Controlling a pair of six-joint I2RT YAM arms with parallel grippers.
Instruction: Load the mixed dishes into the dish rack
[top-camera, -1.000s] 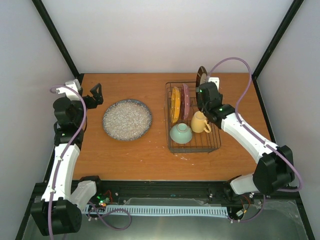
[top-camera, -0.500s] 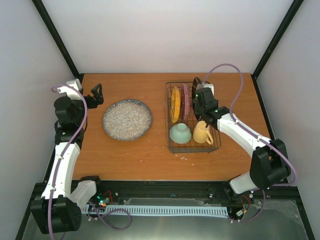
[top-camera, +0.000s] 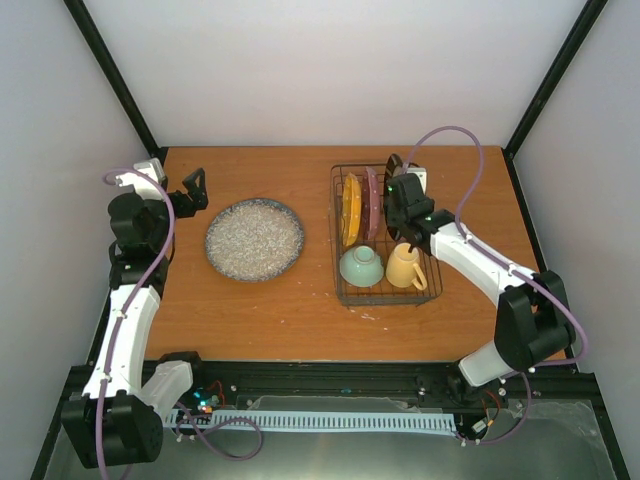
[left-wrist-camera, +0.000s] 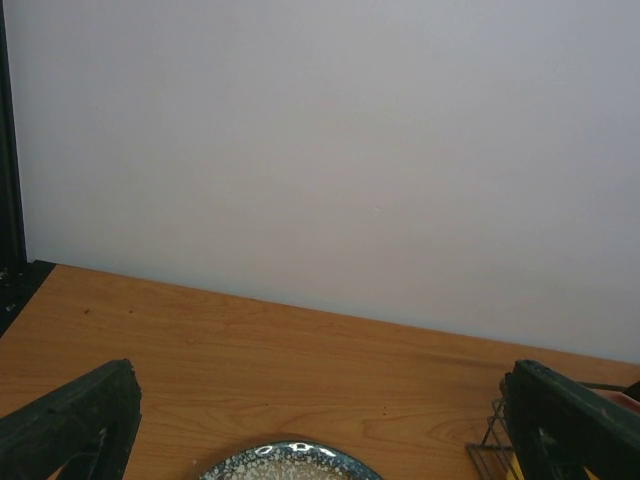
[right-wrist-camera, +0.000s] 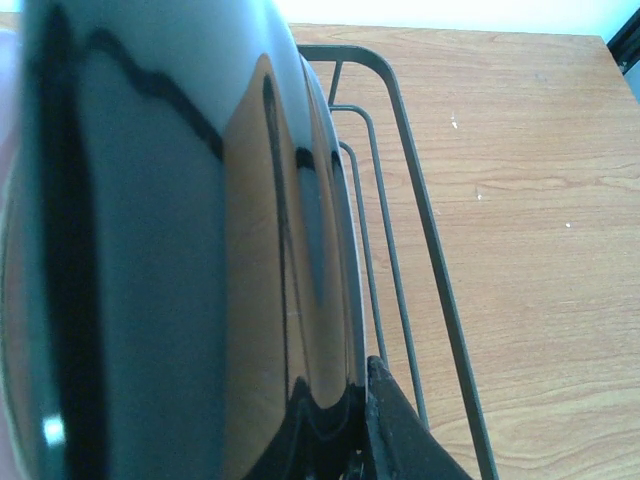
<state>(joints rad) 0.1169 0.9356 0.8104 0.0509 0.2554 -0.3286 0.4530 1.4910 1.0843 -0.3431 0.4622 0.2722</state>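
Rack (top-camera: 385, 297), bench (top-camera: 300, 320) right side: holds orange plate (top-camera: 351, 208), bowl (top-camera: 361, 266), mug (top-camera: 404, 266).
Grey plate (top-camera: 254, 239): flat on bench, left of rack.
Right pincer (top-camera: 402, 192): clamped on dark plate (right-wrist-camera: 150, 250), upright at rack's far end.
Left pincer (left-wrist-camera: 320, 420): spread wide, holding nothing.

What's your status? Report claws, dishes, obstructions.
Left claw open, empty. Right claw shut on dark-rimmed plate, upright at dish rack. Grey speckled plate on table, unloaded. Nothing blocking.
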